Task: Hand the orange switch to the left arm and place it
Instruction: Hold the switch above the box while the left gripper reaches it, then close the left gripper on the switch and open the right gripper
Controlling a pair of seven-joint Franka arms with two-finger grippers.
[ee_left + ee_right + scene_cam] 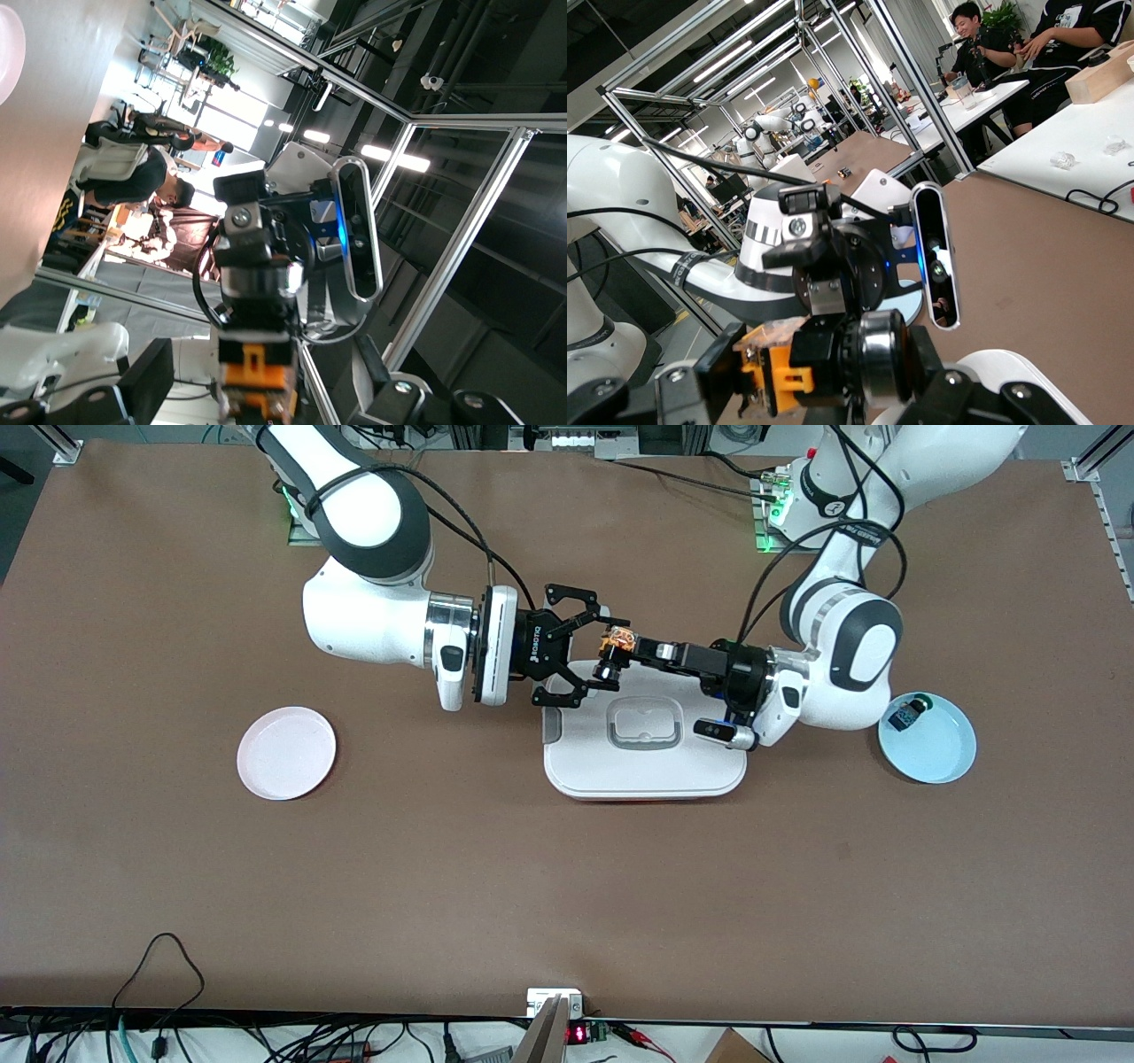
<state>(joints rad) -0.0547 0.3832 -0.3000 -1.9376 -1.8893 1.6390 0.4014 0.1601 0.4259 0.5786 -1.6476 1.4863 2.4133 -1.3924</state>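
The orange switch (616, 646) hangs in the air over the white box (642, 766), above the box's edge farther from the front camera. My right gripper (613, 652) is shut on it lengthwise, one pad on each end; in the right wrist view the switch (771, 372) fills the right gripper (819, 377). My left gripper (631, 648) meets it from the left arm's end, open, with its fingers astride the orange end. In the left wrist view the switch (257, 376) sits inside the left gripper (266, 390), and a gap shows beside one finger (146, 381).
An empty pink plate (286, 753) lies toward the right arm's end. A light blue plate (939, 753) toward the left arm's end holds a small dark part with a blue-green top (908, 713). Brown tabletop surrounds the box.
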